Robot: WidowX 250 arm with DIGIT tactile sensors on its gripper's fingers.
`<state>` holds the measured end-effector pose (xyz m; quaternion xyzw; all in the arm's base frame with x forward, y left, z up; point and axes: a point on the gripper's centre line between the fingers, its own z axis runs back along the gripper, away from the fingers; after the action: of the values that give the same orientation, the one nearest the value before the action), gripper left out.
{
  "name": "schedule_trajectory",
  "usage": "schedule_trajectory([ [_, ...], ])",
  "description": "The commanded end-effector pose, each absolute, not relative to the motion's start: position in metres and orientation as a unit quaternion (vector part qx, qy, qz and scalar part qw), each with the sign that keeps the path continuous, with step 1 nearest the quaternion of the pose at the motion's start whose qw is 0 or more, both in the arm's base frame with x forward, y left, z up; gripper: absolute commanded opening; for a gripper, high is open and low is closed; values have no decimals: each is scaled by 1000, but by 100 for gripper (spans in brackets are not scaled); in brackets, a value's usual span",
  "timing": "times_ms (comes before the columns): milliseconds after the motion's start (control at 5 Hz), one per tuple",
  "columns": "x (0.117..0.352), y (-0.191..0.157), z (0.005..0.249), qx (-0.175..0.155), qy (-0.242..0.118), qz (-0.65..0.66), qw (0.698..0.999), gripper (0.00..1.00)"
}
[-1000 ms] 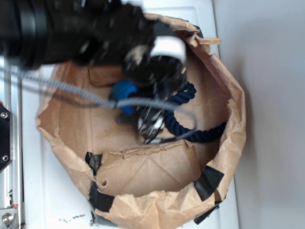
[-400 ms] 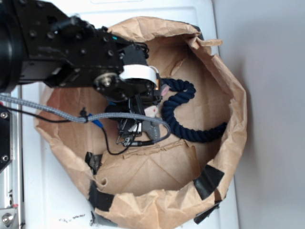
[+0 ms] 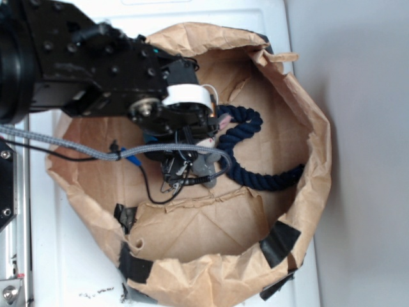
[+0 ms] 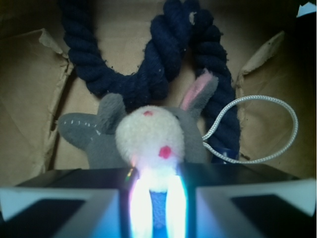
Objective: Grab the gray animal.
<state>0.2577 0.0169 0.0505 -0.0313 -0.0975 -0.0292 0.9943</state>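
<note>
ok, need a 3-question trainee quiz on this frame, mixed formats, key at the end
1. True or false: the gripper has the gray animal between its fingers.
2. In the wrist view, what lies right behind the gray animal? A) navy rope B) a metal bowl C) a folded towel
3. Fill in: everything sits inside a brown ____ bag patched with black tape.

Key
1. True: the cream face sits at the narrow gap between the fingers.
2. A
3. paper
</note>
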Motion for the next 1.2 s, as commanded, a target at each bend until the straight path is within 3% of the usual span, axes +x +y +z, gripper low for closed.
schedule_trajectory([
  [0, 273, 1, 132, -104, -37, -27, 993, 0],
  [200, 271, 14, 160, -132, -21, -38, 990, 0],
  [400, 270, 31, 183, -149, -29, -34, 988, 0],
  [600, 273, 36, 182, -138, -31, -30, 989, 1],
  [800, 284, 35, 166, -106, -63, -43, 991, 100],
  [1000, 296, 26, 146, -95, -100, -47, 989, 100],
])
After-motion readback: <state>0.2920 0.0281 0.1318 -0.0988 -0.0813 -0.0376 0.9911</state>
